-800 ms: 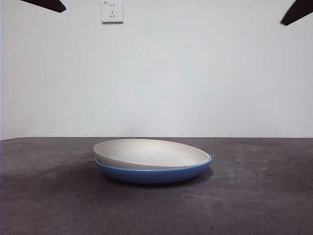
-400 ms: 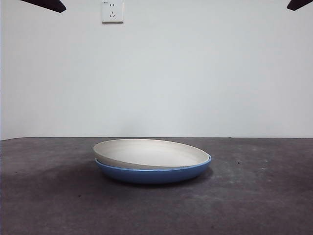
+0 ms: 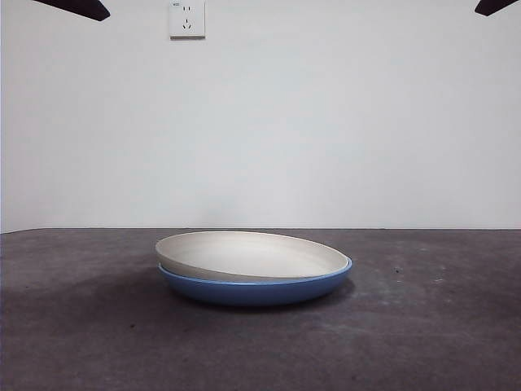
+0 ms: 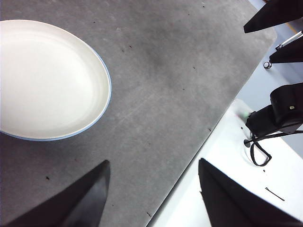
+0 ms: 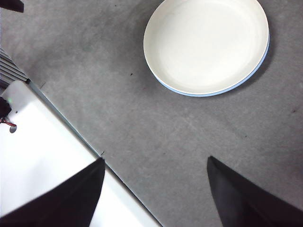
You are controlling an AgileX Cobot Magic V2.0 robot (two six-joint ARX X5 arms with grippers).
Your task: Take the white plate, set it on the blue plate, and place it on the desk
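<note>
The white plate (image 3: 248,254) lies nested in the blue plate (image 3: 256,289) on the dark grey desk (image 3: 423,326), slightly tilted, its left side raised. It also shows in the left wrist view (image 4: 47,78) and the right wrist view (image 5: 206,45), with the blue plate's rim (image 4: 105,109) (image 5: 258,66) peeking out under it. My left gripper (image 4: 151,194) is open and empty, high above the desk, away from the plates. My right gripper (image 5: 154,191) is open and empty, also raised and apart from them. In the front view both arms show only as black tips at the top corners (image 3: 77,8) (image 3: 495,6).
A white wall with a socket (image 3: 186,18) stands behind the desk. The desk's edge meets a white surface (image 5: 42,142) (image 4: 227,156). A black device with cables (image 4: 277,113) sits on that white surface.
The black tip at the top right of the front view has drawn back slightly and still shows in the corner. The plates have not moved.
</note>
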